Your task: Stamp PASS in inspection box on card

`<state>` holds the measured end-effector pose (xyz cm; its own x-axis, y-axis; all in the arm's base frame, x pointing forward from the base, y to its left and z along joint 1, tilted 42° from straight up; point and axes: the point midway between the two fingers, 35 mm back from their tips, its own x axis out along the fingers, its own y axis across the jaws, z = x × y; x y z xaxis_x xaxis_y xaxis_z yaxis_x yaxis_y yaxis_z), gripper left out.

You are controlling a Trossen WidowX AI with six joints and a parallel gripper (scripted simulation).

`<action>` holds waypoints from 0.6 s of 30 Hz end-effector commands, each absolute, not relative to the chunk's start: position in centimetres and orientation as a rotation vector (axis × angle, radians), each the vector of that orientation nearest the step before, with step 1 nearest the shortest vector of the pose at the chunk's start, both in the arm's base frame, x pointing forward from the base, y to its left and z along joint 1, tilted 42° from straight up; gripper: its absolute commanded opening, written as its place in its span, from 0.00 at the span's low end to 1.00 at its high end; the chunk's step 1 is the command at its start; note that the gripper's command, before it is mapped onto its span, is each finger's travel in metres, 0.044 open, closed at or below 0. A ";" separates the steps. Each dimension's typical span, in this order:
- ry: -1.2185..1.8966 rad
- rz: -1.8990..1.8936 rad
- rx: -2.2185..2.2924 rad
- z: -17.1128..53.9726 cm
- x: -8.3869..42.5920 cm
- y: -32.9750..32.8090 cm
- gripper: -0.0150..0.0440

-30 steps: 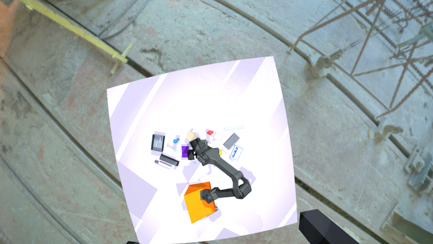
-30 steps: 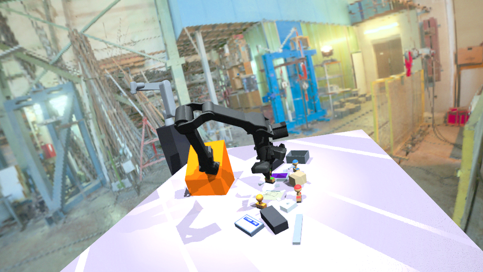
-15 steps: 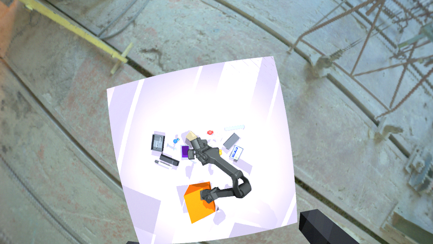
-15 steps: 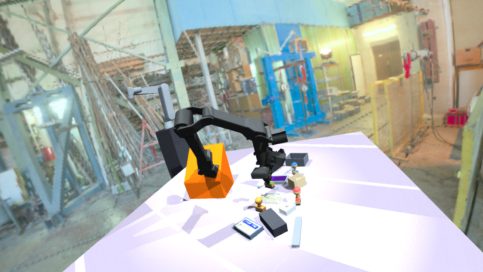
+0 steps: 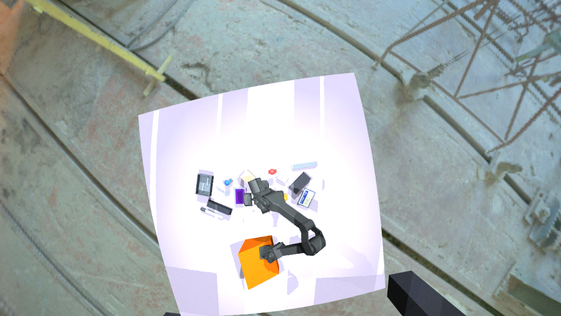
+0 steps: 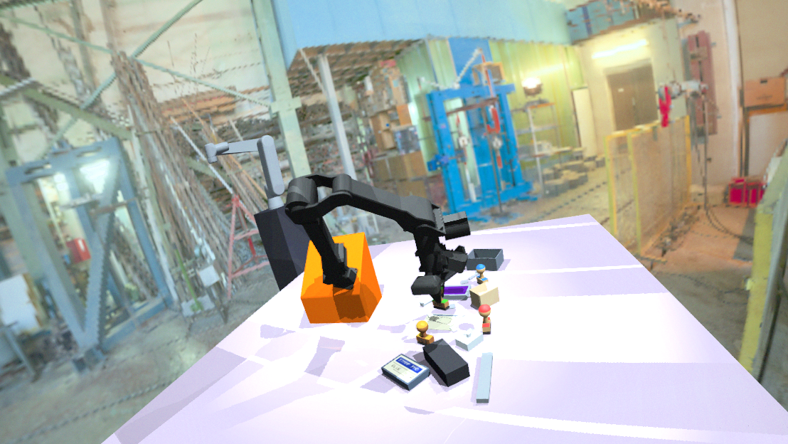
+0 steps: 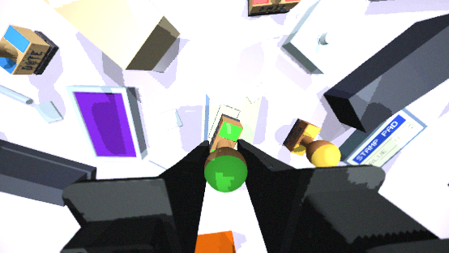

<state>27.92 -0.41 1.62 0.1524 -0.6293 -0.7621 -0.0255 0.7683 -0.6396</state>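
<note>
My gripper (image 7: pixel 223 144) (image 6: pixel 439 297) is shut on the green-knobbed stamp (image 7: pixel 225 174) (image 6: pixel 442 304), which stands roughly upright between the fingertips. The stamp is low over the pale card (image 7: pixel 252 117) (image 6: pixel 439 322). In the wrist view its base overlaps a thin outlined box on the card and hides much of it. Whether the stamp touches the card is not clear, and its underside is hidden. The open purple ink pad (image 7: pixel 107 122) (image 6: pixel 456 289) (image 5: pixel 239 196) lies to the left of the gripper in the wrist view.
A yellow-knobbed stamp (image 7: pixel 323 154) (image 6: pixel 422 328), closed blue stamp pad (image 7: pixel 377 139) (image 6: pixel 405 370) and dark block (image 6: pixel 446 362) lie right in the wrist view. A beige block (image 6: pixel 483 296), red-knobbed stamp (image 6: pixel 485 316), blue-knobbed stamp (image 6: pixel 481 271) and grey tray (image 5: pixel 204 185) are also around.
</note>
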 end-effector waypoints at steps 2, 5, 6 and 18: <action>1.368 -0.471 -0.599 1.3 27.9 -0.7 0.25; 1.368 -0.470 -0.599 1.1 27.9 -0.8 0.25; 1.368 -0.470 -0.599 1.1 27.9 -0.9 0.25; 1.368 -0.470 -0.599 0.5 28.0 -1.4 0.25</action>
